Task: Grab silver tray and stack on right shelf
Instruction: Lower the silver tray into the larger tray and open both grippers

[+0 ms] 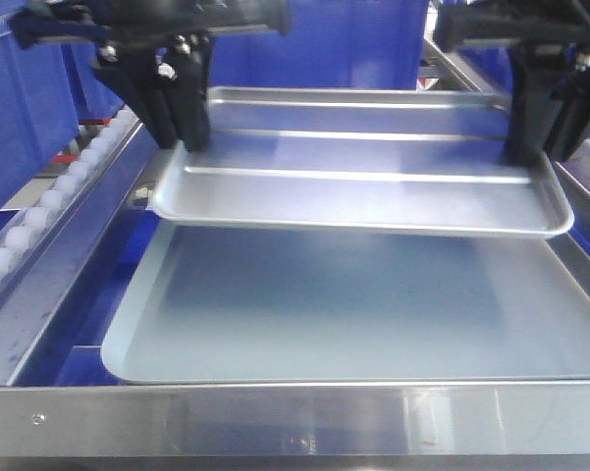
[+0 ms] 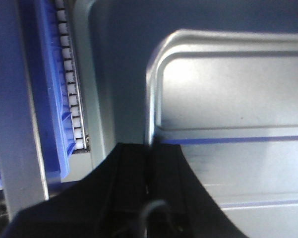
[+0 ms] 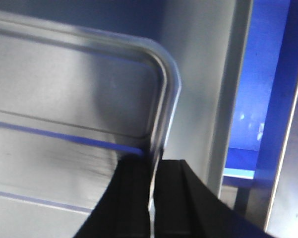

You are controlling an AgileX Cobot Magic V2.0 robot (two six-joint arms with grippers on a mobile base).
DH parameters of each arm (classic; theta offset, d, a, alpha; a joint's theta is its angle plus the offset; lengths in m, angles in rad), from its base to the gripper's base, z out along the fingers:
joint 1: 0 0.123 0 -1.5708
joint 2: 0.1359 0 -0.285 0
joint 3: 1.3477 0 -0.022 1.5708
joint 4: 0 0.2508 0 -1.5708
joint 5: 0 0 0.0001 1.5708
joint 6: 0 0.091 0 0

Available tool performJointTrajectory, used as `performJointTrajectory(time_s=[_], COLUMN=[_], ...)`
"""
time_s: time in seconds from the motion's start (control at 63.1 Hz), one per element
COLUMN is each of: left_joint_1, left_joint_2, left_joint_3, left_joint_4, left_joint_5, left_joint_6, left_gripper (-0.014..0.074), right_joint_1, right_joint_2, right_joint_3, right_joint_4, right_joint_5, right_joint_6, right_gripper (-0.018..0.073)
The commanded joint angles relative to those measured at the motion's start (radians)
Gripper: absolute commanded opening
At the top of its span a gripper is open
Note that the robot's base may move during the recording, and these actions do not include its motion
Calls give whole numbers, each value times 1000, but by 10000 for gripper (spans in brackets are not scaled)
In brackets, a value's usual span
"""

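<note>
The left gripper (image 1: 184, 137), in the upper left of the front view, is clamped on the left rim of the silver tray (image 1: 363, 196). The right gripper (image 1: 528, 147), upper right, pinches the opposite rim. The tray fills the upper half of the frame, its near edge raised over a larger grey tray (image 1: 353, 314) that lies on the shelf in front.

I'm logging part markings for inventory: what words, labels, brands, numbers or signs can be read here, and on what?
None: no text can be read in any view.
The silver tray, the larger grey tray under it, the blue bins and the shelf bear no words, labels or numbers; the shelf's front lip shows only a small screw.
</note>
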Motion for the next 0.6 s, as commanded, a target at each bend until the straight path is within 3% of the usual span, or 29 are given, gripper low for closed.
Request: performJointTrajectory(time_s=[0.0, 0.222, 0.475, 0.586], left_joint_1=[-1, -1, 8, 21], left_joint_2=[0, 110, 155, 157], left_joint_3=[-32, -32, -34, -34], left_joint_4=[45, 80, 82, 54], left_joint_5=[-21, -50, -39, -39], left_joint_6=[17, 17, 17, 34], left_gripper=[-93, -93, -93, -92], right_joint_1=[-28, -31, -31, -31], right_joint_2=[9, 108, 161, 160], right_joint_3=[-29, -29, -29, -29], right_joint_4=[-37, -37, -37, -37], right_joint_5=[-27, -116, -124, -121], right_joint_6=[-61, -90, -93, -95], right_gripper=[57, 57, 64, 127])
